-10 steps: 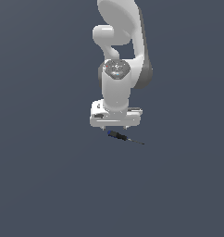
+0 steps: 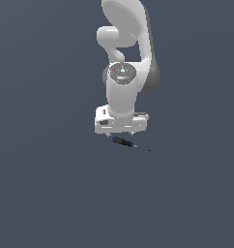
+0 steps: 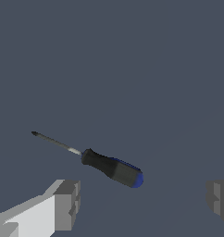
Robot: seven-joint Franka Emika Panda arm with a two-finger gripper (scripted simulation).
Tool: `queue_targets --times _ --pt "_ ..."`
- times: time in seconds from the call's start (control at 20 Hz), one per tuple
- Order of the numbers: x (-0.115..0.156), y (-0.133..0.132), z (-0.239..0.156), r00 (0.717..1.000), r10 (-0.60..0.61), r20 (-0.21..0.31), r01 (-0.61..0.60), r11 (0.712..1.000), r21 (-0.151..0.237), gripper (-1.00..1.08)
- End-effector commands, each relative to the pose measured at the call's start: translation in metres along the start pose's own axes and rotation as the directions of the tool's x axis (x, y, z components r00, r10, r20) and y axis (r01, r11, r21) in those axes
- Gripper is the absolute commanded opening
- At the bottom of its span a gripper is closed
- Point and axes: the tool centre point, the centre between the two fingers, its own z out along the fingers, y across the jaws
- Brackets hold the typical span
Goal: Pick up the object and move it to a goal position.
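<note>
The object is a tiny screwdriver (image 2: 124, 142) with a black handle, a blue end cap and a thin dark shaft. It lies flat on the dark grey floor. In the exterior view it sits just below my gripper (image 2: 122, 134), with its shaft pointing to that view's right. In the wrist view the screwdriver (image 3: 112, 167) lies just ahead of the gap between my two fingers (image 3: 64, 203). The gripper (image 3: 141, 201) is open wide and empty, hovering close above the tool without touching it.
The plain dark grey floor (image 2: 51, 193) stretches all around. The white arm (image 2: 124, 48) rises straight above the gripper. No goal marker or other object shows.
The gripper has come down slightly toward the screwdriver. The screwdriver has not moved.
</note>
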Motion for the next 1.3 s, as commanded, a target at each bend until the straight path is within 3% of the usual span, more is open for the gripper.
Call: queue_targets --times 0.0,0.65,1.0,1.25 --pt "0.0 0.0 0.0 1.0 -0.012 0.003 0.012 1.0 0.001 1.0" --pt "0.0 -0.002 0.004 0.999 -0.053 0.003 0.053 0.999 -0.002 1.0" --pt "-0.002 -0.007 0.014 0.986 -0.166 0.003 0.166 0.986 -0.007 1.0" --pt "-0.003 -0.013 0.025 0.958 -0.288 0.003 0.288 0.958 -0.011 1.0"
